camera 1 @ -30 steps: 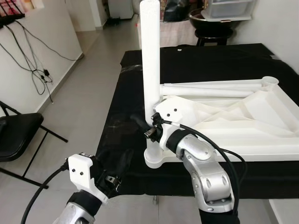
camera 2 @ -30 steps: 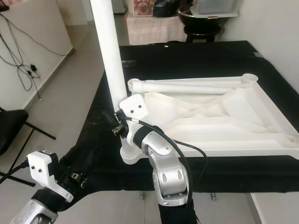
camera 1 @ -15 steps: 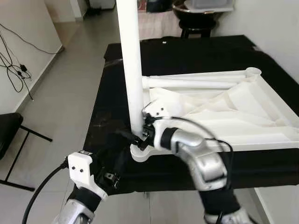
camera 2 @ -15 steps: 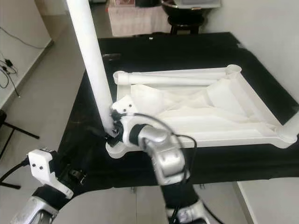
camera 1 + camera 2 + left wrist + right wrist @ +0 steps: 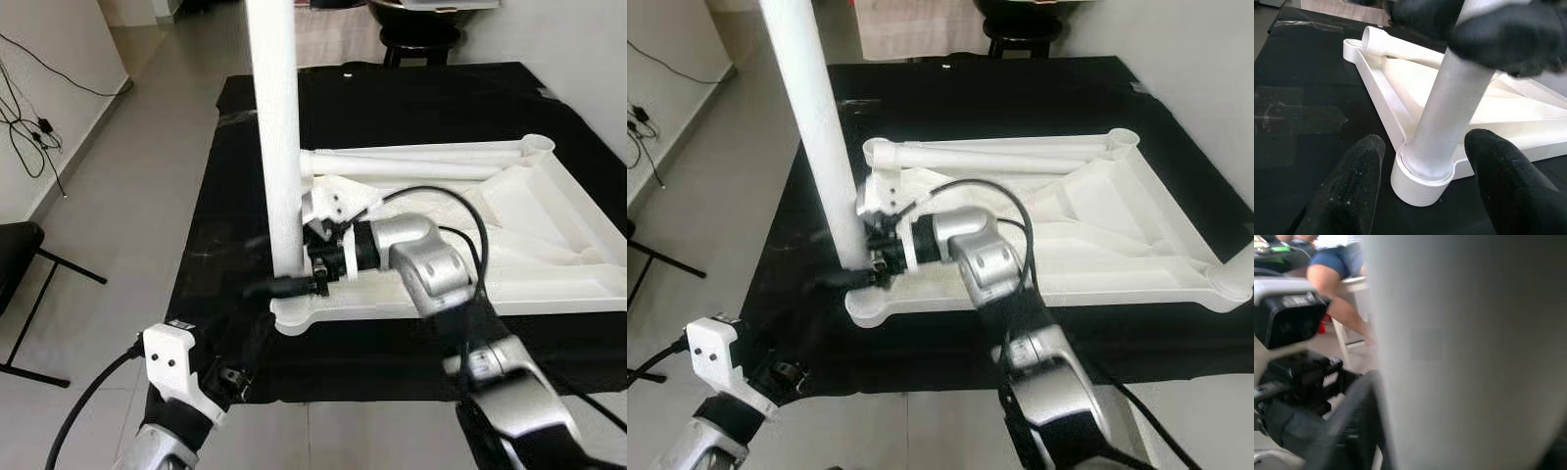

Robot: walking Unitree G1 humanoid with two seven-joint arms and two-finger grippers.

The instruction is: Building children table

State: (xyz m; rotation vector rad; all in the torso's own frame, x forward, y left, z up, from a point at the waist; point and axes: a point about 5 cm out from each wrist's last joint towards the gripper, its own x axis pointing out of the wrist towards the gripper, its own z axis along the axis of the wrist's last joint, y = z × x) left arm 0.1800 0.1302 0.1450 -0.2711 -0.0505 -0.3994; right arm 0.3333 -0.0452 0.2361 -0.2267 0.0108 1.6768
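A white children's table top [image 5: 549, 264] lies upside down on a black-covered table [image 5: 421, 98]. One white leg [image 5: 276, 127] stands upright in the near-left corner socket [image 5: 1420, 181]. My right gripper [image 5: 286, 284] reaches in from the right and is open around this leg just above the socket; its black fingers [image 5: 1508, 34] are on either side of the leg. My left gripper [image 5: 1427, 144] is open, low at the table's near edge, with one finger on each side of the socket and touching nothing. A second white leg [image 5: 421, 162] lies along the top's far rim.
A black folding chair [image 5: 15, 259] stands on the floor to the left. Cables [image 5: 29, 127] trail along the left wall. A black stool [image 5: 416, 34] stands beyond the table. A seated person's legs [image 5: 1337, 264] appear behind my left arm.
The camera has shifted. My right arm has stretched out and its elbow has swung to the right, while the gripper stays at the leg's base. The left gripper has hardly moved.
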